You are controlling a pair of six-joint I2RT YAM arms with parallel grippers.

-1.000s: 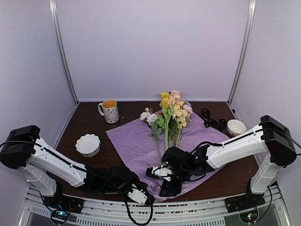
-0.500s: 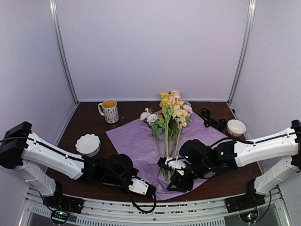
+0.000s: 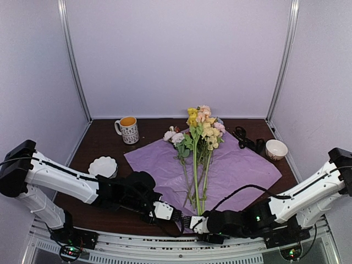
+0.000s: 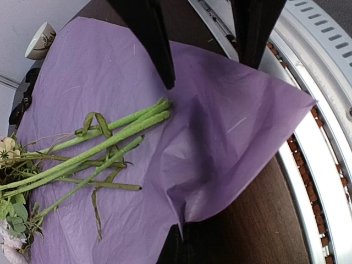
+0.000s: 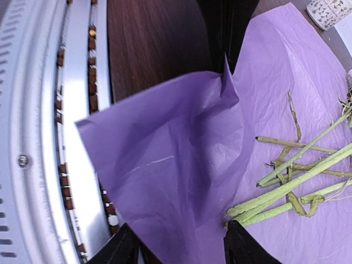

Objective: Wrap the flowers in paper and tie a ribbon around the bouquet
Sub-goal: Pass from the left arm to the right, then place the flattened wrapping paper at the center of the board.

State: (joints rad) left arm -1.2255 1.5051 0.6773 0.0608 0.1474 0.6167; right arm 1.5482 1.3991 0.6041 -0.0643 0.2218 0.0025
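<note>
**Ann:** What is around the paper (image 3: 231, 170)?

**Ben:** A mug (image 3: 128, 130) at the back left, a white bowl (image 3: 103, 166) on the left, and a small cup (image 3: 276, 148) on the right. The black ribbon (image 3: 245, 138) lies in a heap just beside that cup.

**Ann:** Is anything in the way?

**Ben:** The left end effector (image 4: 177, 239) and the right end effector (image 5: 184, 239) crowd the paper's near corner. White walls (image 3: 181, 55) stand on three sides.

**Ann:** Where is there room?

**Ben:** Bare counter (image 3: 104, 144) shows between the mug and the bowl, and to the right of the paper. The paper's near corner hangs over the metal rail (image 5: 33, 110) at the front edge.

**Ann:** How do the flowers (image 3: 198, 137) look?

**Ben:** They lie flat on the middle of the paper, blooms to the back and green stems to the front. The paper is crinkled, and its near corner stands up in a fold.

**Ann:** What are the end effectors doing?

**Ben:** The left one is pinched together on the paper's edge. The right one has its fingers (image 5: 127, 250) apart, one on each side of the fold.
</note>
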